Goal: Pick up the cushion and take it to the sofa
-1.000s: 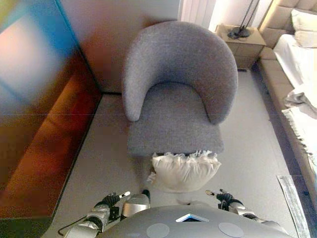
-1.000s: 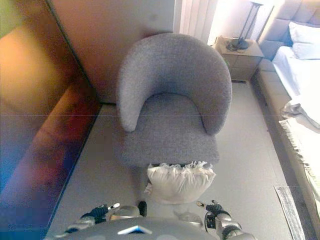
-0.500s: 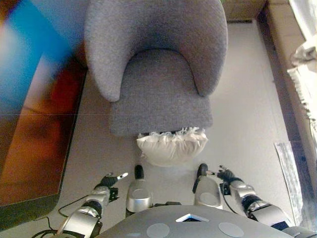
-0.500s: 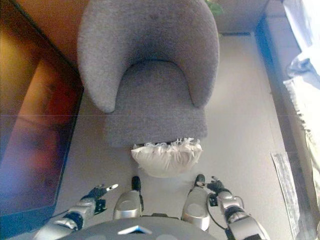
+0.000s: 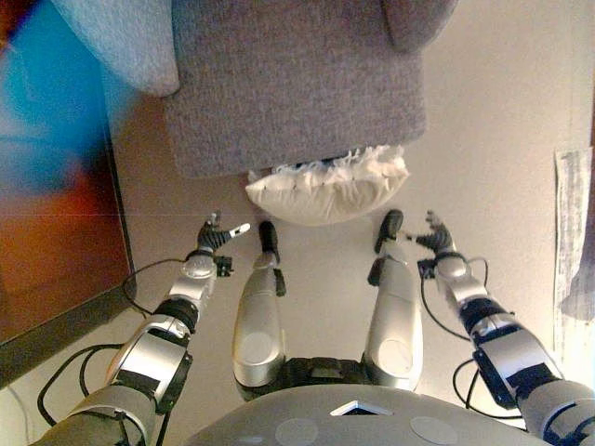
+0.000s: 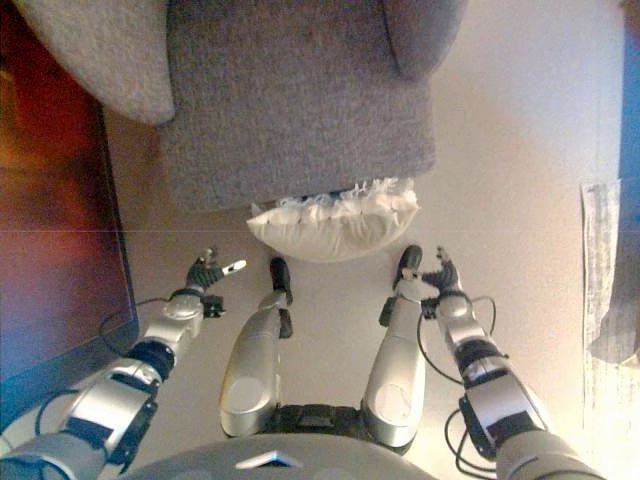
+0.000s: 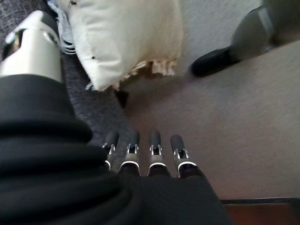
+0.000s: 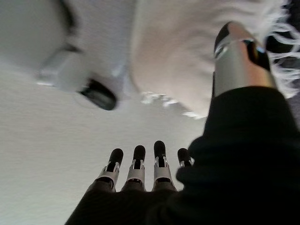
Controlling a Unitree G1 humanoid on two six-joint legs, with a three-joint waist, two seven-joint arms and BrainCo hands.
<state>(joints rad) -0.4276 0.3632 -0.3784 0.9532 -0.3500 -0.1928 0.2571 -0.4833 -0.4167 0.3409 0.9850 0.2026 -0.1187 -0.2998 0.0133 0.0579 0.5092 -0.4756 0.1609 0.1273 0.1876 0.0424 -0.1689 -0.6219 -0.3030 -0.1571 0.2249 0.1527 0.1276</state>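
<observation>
A cream cushion (image 5: 325, 190) with a frilled edge lies on the floor against the front of a grey armchair (image 5: 288, 84). My left hand (image 5: 212, 236) is open, low on the cushion's left, apart from it. My right hand (image 5: 433, 235) is open on the cushion's right, also apart from it. The cushion shows past the straight fingers in the left wrist view (image 7: 126, 42) and in the right wrist view (image 8: 183, 51). Both hands are empty.
A dark reddish cabinet (image 5: 46, 232) stands along the left. A pale mat (image 5: 569, 232) lies on the floor at the right edge. Light carpet (image 5: 483, 111) lies around the chair.
The camera has tilted further down, so the chair and cushion sit higher in view. Both arms have reached forward, and the hands are now closer to the cushion's two sides.
</observation>
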